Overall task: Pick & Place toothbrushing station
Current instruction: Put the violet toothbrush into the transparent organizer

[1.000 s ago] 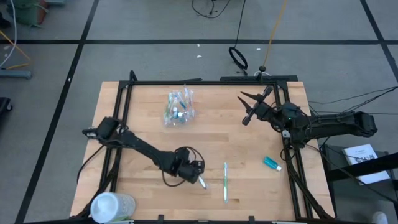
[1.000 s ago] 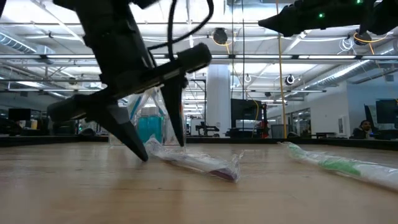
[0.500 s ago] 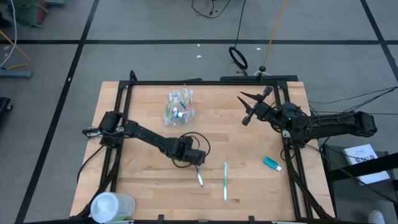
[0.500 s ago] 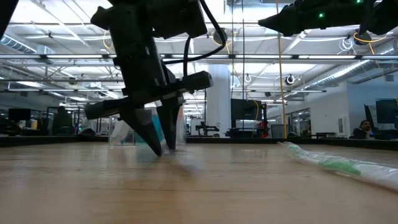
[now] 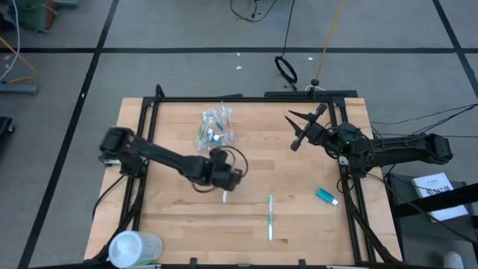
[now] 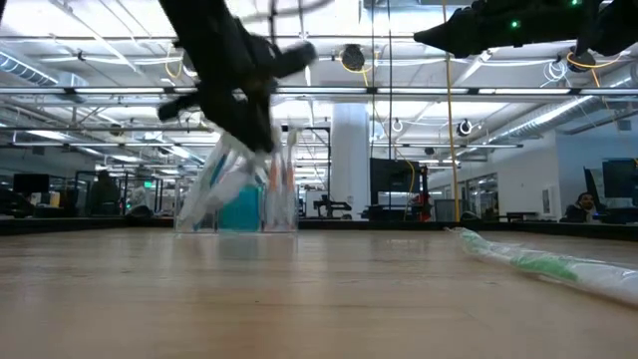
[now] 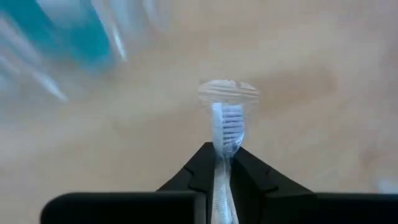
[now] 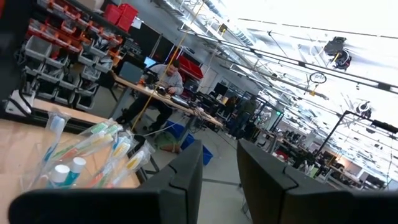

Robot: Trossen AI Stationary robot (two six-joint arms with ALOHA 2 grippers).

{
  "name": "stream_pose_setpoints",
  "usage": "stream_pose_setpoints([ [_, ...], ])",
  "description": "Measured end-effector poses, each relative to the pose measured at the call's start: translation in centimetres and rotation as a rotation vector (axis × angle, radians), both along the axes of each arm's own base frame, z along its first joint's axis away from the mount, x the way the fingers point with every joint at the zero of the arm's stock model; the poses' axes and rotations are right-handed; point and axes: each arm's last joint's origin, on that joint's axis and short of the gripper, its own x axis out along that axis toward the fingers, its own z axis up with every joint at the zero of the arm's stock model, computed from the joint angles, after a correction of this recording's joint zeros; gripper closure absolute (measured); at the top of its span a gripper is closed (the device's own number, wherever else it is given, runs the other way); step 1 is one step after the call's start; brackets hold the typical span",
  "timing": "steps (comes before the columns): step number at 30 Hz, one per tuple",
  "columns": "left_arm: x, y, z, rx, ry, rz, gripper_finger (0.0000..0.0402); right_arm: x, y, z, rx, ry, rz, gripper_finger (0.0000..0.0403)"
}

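Light wooden butcher-block counter [image 5: 179, 224] inside a black metal frame, seen from above with both dark arms over it.

Large white cylindrical container [image 5: 134, 247] at the near left corner of the counter, well apart from everything else.

Small clear plastic cup [image 5: 216, 128] on the far centre of the counter, packed with slim wrapped toothbrushes in pale blue, green, pink and white, plus two small teal tubes. In the low view it stands upright on the counter [image 6: 239, 204], teal showing through its wall, brush wrappers fanning out of the top.

Left gripper [image 5: 224, 178] over mid-counter, just near of the cup, lifted off the wood. It pinches a slim clear-wrapped toothbrush with a white handle and bluish bristles [image 7: 227, 121]; the head pokes forward past the fingertips, with the crinkled wrapper end beyond it. In the high view the brush [image 5: 225, 196] juts toward the near edge.

Right gripper [image 5: 302, 122] hangs high over the far right of the counter, fingers spread with nothing between them, pointed toward the cup.

Green wrapped toothbrush [image 5: 269, 218] lies flat on the near centre, running near-to-far.

Small teal toothpaste tube with a white cap [image 5: 326, 196] lies beside the frame's right rail.
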Motion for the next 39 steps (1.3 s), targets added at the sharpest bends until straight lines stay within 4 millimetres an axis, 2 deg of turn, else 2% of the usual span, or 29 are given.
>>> stream_pose_setpoints([
  [3,-2.2,0.8,3.1,0.203,-0.015,0.055,0.0364,0.0,0.0,0.0,0.007,-0.009,0.002,0.0312],
  [7,-4.5,1.6,7.0,0.483,-0.125,0.135,0.0384,0.0,0.0,0.0,0.007,-0.009,0.0,0.0312],
  [12,-5.8,2.6,9.3,0.796,-0.058,0.13,0.0393,0.0,0.0,0.1,0.008,-0.011,0.0,0.0312],
  [15,-5.9,3.7,9.6,0.883,-0.003,0.155,0.0377,0.0,0.0,0.1,0.013,-0.015,0.002,0.0312],
  [19,-5.6,5.5,9.1,0.934,0.079,0.199,0.037,0.0,0.0,0.1,0.025,-0.023,0.005,0.0312],
  [26,-5.7,8.2,5.0,0.921,0.166,0.277,0.0394,0.1,0.0,-0.4,0.05,0.017,0.009,0.0312],
  [30,-5.9,8.3,2.7,0.86,0.177,0.284,0.0393,0.2,0.0,-0.7,0.119,0.015,0.023,0.0312],
  [39,-5.7,8.2,-0.2,0.728,0.243,0.252,0.0358,0.3,0.1,-1.4,0.25,0.018,0.051,0.0314],
])
